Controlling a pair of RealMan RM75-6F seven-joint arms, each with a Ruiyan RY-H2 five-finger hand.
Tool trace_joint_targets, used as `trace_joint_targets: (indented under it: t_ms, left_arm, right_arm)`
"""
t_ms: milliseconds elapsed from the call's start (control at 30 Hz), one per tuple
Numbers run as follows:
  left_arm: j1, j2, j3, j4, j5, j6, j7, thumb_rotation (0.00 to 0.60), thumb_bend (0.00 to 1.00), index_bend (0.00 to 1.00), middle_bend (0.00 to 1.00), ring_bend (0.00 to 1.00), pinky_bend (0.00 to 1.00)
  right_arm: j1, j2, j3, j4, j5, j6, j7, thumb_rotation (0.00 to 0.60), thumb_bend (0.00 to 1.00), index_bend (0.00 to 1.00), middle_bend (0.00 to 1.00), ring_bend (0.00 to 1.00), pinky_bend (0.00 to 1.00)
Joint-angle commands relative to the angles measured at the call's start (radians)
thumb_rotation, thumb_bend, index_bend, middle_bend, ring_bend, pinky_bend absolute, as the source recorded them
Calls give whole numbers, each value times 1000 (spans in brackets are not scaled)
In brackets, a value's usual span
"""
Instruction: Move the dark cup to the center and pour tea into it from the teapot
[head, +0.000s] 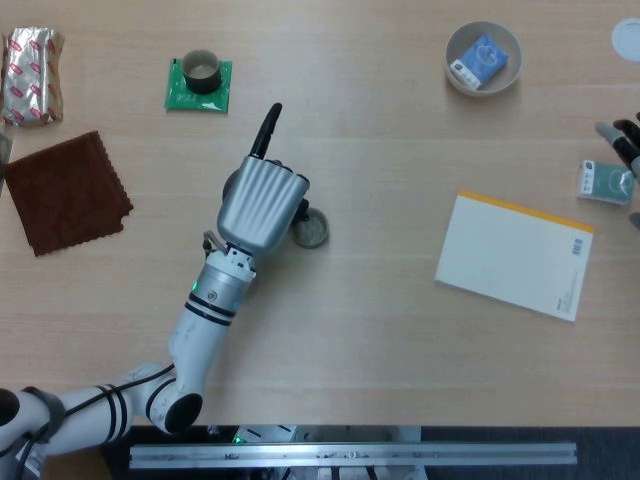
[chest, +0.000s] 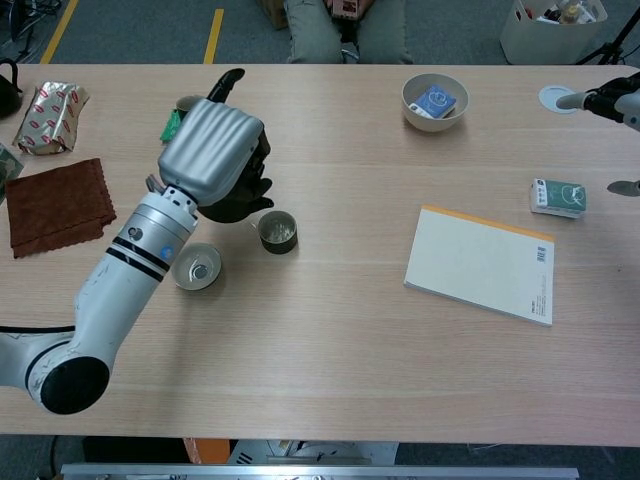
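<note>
The dark cup stands near the table's middle with liquid showing inside it. My left hand grips the dark teapot, which is held just left of the cup and is mostly hidden behind the hand. The spout end sits close to the cup's left rim and no stream is visible. A round lid-like piece lies on the table under my left forearm. My right hand is at the far right edge with its fingers apart, holding nothing.
A second cup on a green coaster is behind the hand. A brown cloth and a foil packet lie at the left. A notebook, a bowl with a blue box and a small box are at the right.
</note>
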Motion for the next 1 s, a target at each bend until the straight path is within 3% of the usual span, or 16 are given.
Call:
trace_joint_targets:
  t_ms: [33, 433, 1000]
  left_arm:
    - [8, 11, -13, -29, -31, -13, -31, 600, 224, 959, 1000, 827, 56]
    - [49, 101, -65, -117, -147, -61, -242, 600, 224, 954, 1000, 823, 56]
    - [83, 102, -46, 64, -161, -60, -460, 600, 224, 923, 984, 781, 56]
  right_arm:
    - [2, -2, 1, 0, 5, -2, -4, 600, 196, 0, 105, 0, 0]
    - [9, -13, 3, -5, 24, -10, -9, 600, 196, 0, 105, 0, 0]
    - [18, -21, 3, -20, 51, -11, -28, 600, 196, 0, 105, 0, 0]
